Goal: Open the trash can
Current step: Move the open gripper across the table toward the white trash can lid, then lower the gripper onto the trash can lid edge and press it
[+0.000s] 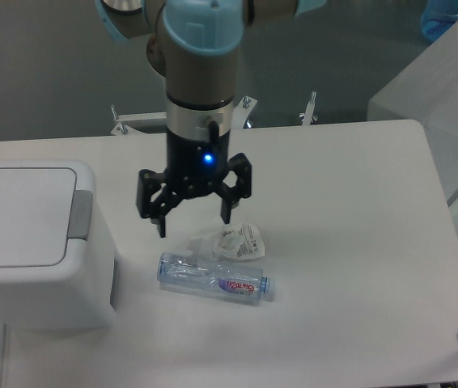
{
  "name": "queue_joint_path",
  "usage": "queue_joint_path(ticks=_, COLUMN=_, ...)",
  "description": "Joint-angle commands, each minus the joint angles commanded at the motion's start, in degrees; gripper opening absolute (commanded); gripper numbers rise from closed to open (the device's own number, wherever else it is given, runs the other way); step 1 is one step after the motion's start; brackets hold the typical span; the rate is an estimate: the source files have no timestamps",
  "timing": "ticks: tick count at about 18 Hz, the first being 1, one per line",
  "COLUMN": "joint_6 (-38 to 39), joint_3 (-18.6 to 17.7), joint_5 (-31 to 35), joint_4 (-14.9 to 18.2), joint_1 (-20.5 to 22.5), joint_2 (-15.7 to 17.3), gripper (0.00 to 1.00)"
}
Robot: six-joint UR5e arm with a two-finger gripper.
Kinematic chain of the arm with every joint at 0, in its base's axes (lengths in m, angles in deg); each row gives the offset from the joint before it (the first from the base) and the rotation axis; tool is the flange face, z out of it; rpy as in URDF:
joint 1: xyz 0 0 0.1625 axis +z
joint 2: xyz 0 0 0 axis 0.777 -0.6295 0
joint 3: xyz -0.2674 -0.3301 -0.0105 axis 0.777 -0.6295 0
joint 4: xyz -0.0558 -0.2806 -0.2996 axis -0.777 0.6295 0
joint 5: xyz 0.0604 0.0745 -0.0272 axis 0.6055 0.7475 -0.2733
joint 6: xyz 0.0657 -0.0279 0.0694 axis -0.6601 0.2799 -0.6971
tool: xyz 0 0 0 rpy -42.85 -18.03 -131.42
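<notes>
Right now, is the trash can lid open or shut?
Shut. The trash can has its flat lid lying level in the top, grey push tab unpressed. The open pincer is off to its right, apart from it.

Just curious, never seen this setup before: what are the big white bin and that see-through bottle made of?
The trash can looks like moulded plastic: smooth matt white, rounded corners, with a grey push tab. The bottle seems thin clear plastic; you can see the table through it, and its walls look dented.
</notes>
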Motion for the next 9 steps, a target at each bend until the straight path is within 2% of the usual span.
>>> queue_joint_path(ticks=9, joint_6=0.17, joint_3=-0.7, joint_5=-0.44, joint_4=0.0, joint_1=-4.66, joint_2=0.09, gripper=1.0)
